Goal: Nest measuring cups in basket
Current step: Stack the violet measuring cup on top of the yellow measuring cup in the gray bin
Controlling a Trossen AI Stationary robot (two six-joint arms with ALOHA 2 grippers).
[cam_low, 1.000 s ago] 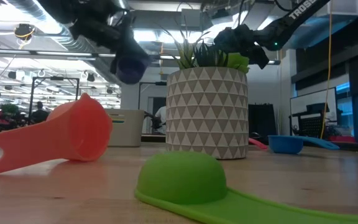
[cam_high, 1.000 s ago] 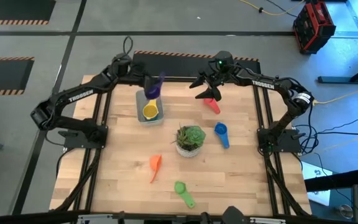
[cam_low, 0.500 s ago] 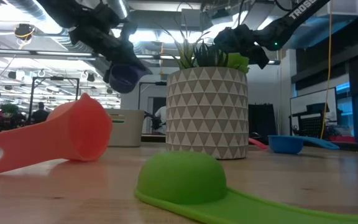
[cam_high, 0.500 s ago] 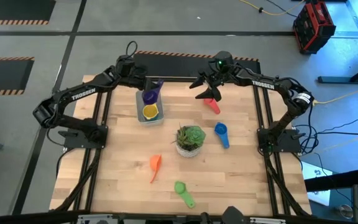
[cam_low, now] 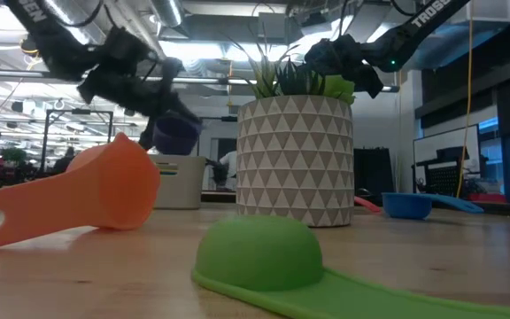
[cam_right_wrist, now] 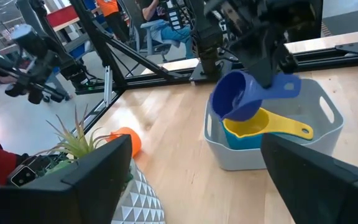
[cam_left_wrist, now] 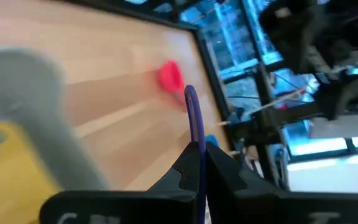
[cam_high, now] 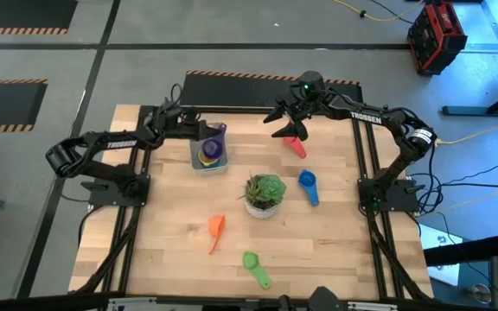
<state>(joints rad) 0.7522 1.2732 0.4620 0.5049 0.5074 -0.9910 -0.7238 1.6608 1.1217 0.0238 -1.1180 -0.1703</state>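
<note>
My left gripper (cam_high: 201, 132) is shut on the purple cup (cam_high: 211, 149), which it holds over the grey-white basket (cam_high: 194, 157) at the far left. The yellow cup (cam_right_wrist: 261, 130) lies inside the basket (cam_right_wrist: 328, 124). My right gripper (cam_high: 290, 128) hangs open above the red cup (cam_high: 296, 148), apart from it. The blue cup (cam_high: 308, 187), the orange cup (cam_high: 215, 231) and the green cup (cam_high: 255, 268) lie on the table. A light blue cup lies in the basket, under the yellow cup. My left gripper pinches the purple cup's handle (cam_left_wrist: 193, 124) between its two fingers, the handle edge-on and its free end sticking out past them. The fingers slant down from the table's left. The bowl (cam_right_wrist: 238, 96) hangs tilted just over the yellow cup; whether they touch, I cannot tell.
A leafy plant in a white patterned pot (cam_high: 264, 195) stands mid-table, between the basket and the blue cup. In the low view the green cup (cam_low: 259, 252) and the orange cup (cam_low: 78, 199) lie close to the near edge. People show in the room beyond the table.
My left gripper has come down, tipping as it went. The purple cup has dropped from well above the basket's far edge to just over the yellow cup inside it. My right arm has kept still.
</note>
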